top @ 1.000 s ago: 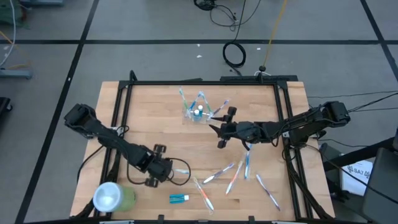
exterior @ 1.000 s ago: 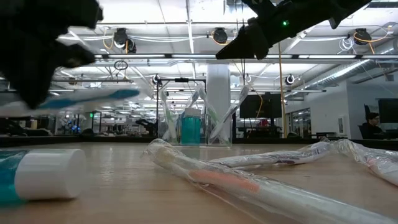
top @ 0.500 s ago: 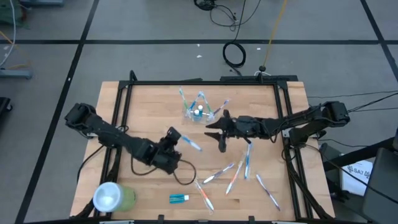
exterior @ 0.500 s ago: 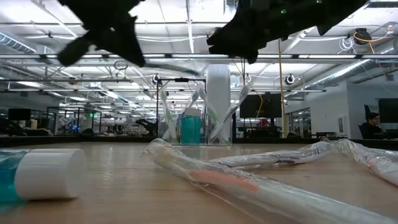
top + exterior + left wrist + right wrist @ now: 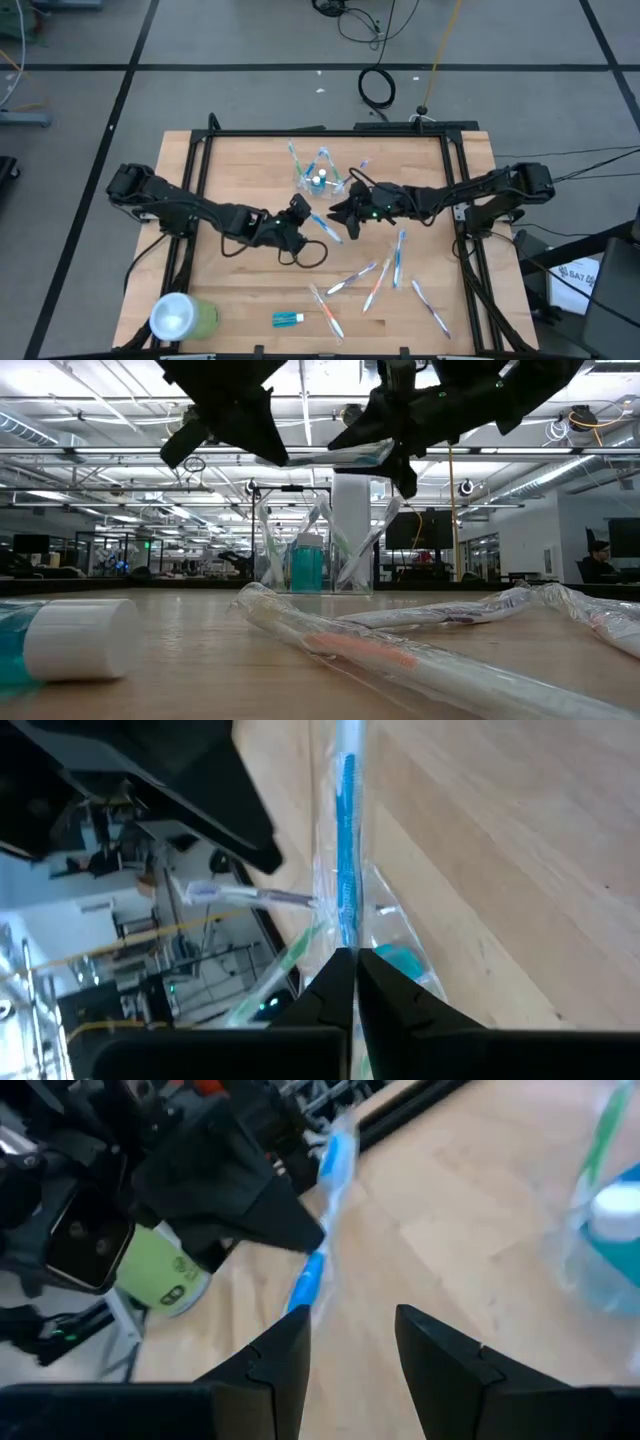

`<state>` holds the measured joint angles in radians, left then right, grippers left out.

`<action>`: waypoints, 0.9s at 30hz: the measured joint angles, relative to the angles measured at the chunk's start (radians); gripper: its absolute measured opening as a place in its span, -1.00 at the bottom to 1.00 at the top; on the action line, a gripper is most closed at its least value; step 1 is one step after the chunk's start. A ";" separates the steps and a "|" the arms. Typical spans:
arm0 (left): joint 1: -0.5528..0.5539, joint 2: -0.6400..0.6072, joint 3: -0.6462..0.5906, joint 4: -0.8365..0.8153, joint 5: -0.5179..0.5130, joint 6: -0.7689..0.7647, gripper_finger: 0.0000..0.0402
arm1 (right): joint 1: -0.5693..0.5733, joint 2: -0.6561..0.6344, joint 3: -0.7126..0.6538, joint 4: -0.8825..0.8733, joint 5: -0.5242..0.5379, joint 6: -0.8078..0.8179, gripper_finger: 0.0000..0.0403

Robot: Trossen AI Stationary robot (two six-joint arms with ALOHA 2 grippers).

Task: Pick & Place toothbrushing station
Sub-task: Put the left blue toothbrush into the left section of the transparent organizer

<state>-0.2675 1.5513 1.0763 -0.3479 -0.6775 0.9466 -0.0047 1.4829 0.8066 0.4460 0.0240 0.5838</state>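
Note:
The transparent cup (image 5: 318, 182) stands on its base at the table's far middle, with several toothbrushes and a teal tube in it; it also shows in the low view (image 5: 308, 565). My left gripper (image 5: 299, 213) is shut on a clear-wrapped blue toothbrush (image 5: 320, 223) just near of the cup, above the table. My right gripper (image 5: 346, 214) is open, facing the brush's free end (image 5: 303, 1292) from the right. I cannot tell whether it touches the brush. My left gripper pinches one end of the wrapped toothbrush (image 5: 347, 938) between its two fingers. The brush runs straight out beyond the fingertips, along the fingers. It is lifted clear of the table and lies about level in the low view (image 5: 340, 457), pointing toward my right gripper.
Several wrapped toothbrushes (image 5: 380, 275) lie on the near right of the table. A small toothpaste tube (image 5: 288, 318) lies near the front edge. The opaque light-green cup (image 5: 180, 318) lies at the near left corner. A black frame (image 5: 320, 132) runs round the table.
My left gripper has lifted the wrapped toothbrush off the near left of the table. It has carried the brush up and toward the far right, to just near of the cup. My right gripper has moved a little toward the table's left, to meet it.

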 joint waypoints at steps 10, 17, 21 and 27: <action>0.019 0.000 0.000 0.009 -0.001 0.091 -0.98 | -0.029 0.009 0.000 0.010 -0.003 0.025 -0.31; 0.027 0.000 0.000 0.016 -0.002 0.120 -0.99 | -0.029 0.009 0.000 0.010 -0.003 0.024 -0.31; 0.026 0.000 0.000 0.105 0.003 0.186 -0.99 | -0.029 0.009 0.000 0.010 -0.004 0.022 -0.31; 0.026 0.000 0.000 0.216 0.024 0.301 -0.99 | -0.027 0.009 -0.001 0.016 -0.059 0.020 -0.31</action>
<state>-0.2417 1.5513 1.0767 -0.1318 -0.6535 1.2478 -0.0315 1.4914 0.8059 0.4619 -0.0352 0.6039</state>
